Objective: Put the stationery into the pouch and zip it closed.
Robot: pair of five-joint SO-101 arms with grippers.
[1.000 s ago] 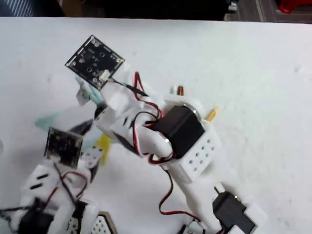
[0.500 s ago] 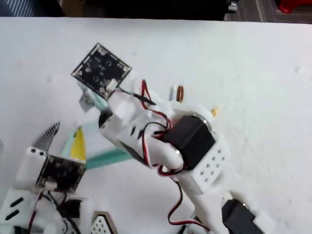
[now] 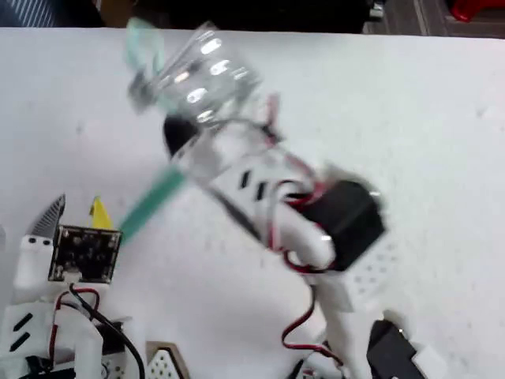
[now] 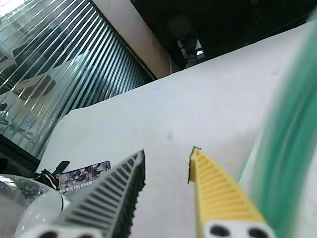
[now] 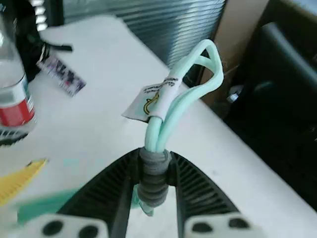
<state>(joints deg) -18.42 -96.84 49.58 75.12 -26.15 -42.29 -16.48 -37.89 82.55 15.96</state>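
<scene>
High view: the right end effector (image 3: 150, 75) is over the far-left part of the desk (image 3: 394, 118) and it's all smeared, so I can't make out its fingers from up here. The mint-green pouch (image 3: 150, 207) comes out from under that arm as a long green streak slanting down toward the left arm. The left end effector (image 3: 76, 213) sits at the near-left edge, grey and yellow fingers apart with nothing between them. The yellow tip is just beside the low end of the streak.

Left wrist view: same story for the left end effector (image 4: 167, 158), fingers spread and only bare desk (image 4: 198, 109) in the gap. The pouch (image 4: 290, 134) is a green blur on the yellow finger's side. A glass bottle (image 4: 25, 208) and a small printed card (image 4: 84, 174) sit off past the grey finger.

Right wrist view: the right end effector (image 5: 154, 159) is clamped on a grey end piece of the pouch. The mint loop strap (image 5: 190, 82) pokes up past the fingertips with a white tag (image 5: 148, 101) wrapped round it. The bottle (image 5: 15, 109) and card (image 5: 62, 74) are on the desk beyond
</scene>
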